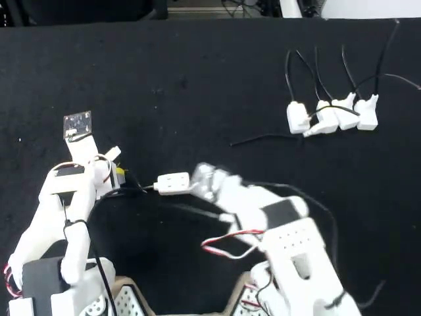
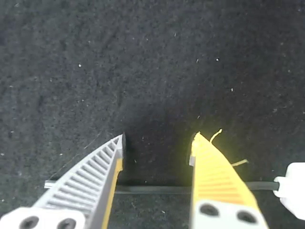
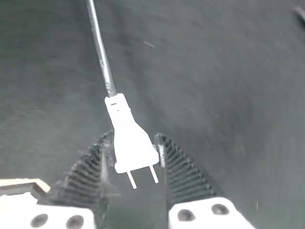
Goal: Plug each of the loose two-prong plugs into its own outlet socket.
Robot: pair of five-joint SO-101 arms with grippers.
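- The left arm stands at the left side of the black-covered table (image 1: 197, 79), with a small square camera board (image 1: 77, 125) fixed to it at its far end.
- The left gripper (image 1: 118, 176) (image 2: 159, 140) points down at the cloth. Its grey finger (image 2: 90, 181) and yellow finger (image 2: 217, 176) are spread wide and hold nothing.
- A thin black lead (image 1: 135, 191) (image 2: 152, 189) lies flat on the cloth and crosses the gap between those spread fingers. Whether either finger touches it cannot be told.
- The lead ends in a white outlet socket (image 1: 172, 183) (image 3: 131, 143), which sits near the middle of the table's near half, between the two arms. The left wrist view catches its white end (image 2: 293, 188) at the frame's edge.
- The right gripper (image 1: 200, 179) (image 3: 133, 143) is clamped on the wide body of a two-prong plug, one ribbed finger (image 3: 178, 164) pressed to each side. The two prongs point back toward the wrist, and the narrow neck and lead (image 3: 100, 52) run away from it.
- A loose black cable (image 1: 263, 139) lies on the cloth beyond the right arm.
- Four white connector pieces (image 1: 332, 115) sit in a tight row at the far right, well apart from both grippers. Each trails a black lead toward the table's far edge. Which of them are plugs and which are sockets cannot be told.
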